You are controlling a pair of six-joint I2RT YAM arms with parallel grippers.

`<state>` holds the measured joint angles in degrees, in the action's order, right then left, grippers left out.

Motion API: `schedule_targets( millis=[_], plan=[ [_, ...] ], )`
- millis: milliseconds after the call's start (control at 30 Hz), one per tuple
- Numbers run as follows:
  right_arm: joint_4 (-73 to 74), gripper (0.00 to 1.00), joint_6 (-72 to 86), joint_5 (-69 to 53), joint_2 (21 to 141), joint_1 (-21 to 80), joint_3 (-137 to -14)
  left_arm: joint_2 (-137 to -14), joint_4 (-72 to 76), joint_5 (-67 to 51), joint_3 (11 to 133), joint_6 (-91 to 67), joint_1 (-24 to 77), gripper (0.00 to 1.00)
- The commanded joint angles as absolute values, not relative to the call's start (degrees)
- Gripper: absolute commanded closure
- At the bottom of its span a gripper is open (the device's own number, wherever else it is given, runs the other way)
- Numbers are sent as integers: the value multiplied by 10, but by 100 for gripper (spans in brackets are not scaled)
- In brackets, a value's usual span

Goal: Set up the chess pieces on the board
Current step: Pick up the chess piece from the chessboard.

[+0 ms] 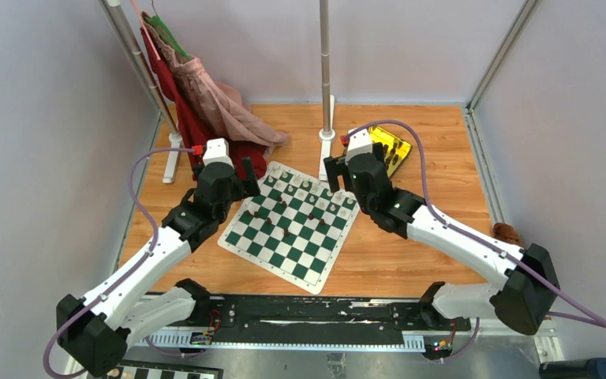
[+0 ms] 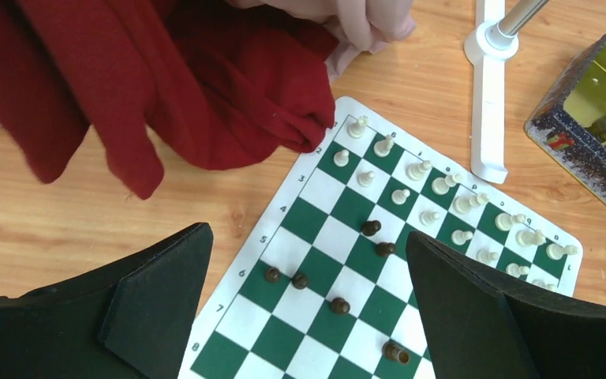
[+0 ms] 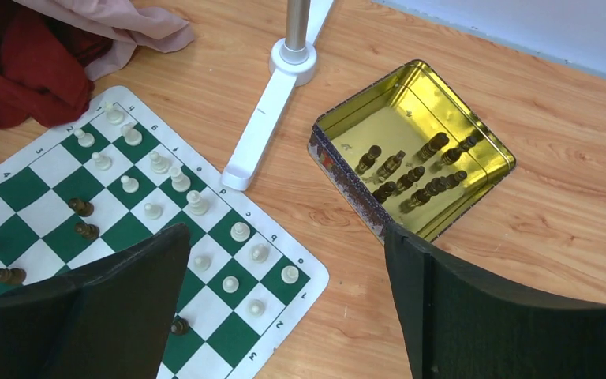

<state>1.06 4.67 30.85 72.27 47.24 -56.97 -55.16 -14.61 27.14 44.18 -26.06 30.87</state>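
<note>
The green and white board [image 1: 284, 249] lies turned like a diamond on the wooden table. Cream pieces [image 2: 410, 193] stand in two rows along its far edge. Several dark pieces [image 2: 300, 279] stand scattered on the middle squares. More dark pieces [image 3: 410, 178] lie in an open gold tin [image 3: 485, 142]. My left gripper [image 2: 308, 316] is open and empty above the board's left side. My right gripper [image 3: 284, 300] is open and empty above the board's far right corner, beside the tin.
Red and pink cloths [image 1: 205, 103] hang from a rack and drape onto the table, touching the board's far left corner [image 2: 316, 130]. A metal pole on a white base [image 1: 327, 134] stands behind the board. The tin [image 1: 390, 146] sits at the back right.
</note>
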Motion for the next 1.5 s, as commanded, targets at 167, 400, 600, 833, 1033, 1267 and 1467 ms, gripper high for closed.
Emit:
schedule_targets(
  millis=[167, 400, 600, 833, 1033, 1267, 1467],
  plan=[
    [-51, 13, 22, 221, 676, 482, -506, -475, -237, 322, 439, -277, 338, 0],
    [57, 39, 97, 164, 767, 482, -530, -448, -261, 331, 417, -296, 339, 0],
    [29, 47, 123, 100, 790, 489, -495, -448, -268, 336, 404, -310, 339, 0],
    [38, 52, 142, 71, 829, 508, -499, -460, -260, 337, 402, -315, 339, 0],
    [33, 52, 151, 70, 862, 522, -501, -469, -256, 336, 398, -320, 339, 0],
    [28, 52, 150, 70, 884, 522, -505, -471, -245, 336, 389, -319, 339, 0],
    [27, 52, 144, 81, 902, 521, -513, -472, -224, 328, 381, -317, 339, 0]
  ],
)
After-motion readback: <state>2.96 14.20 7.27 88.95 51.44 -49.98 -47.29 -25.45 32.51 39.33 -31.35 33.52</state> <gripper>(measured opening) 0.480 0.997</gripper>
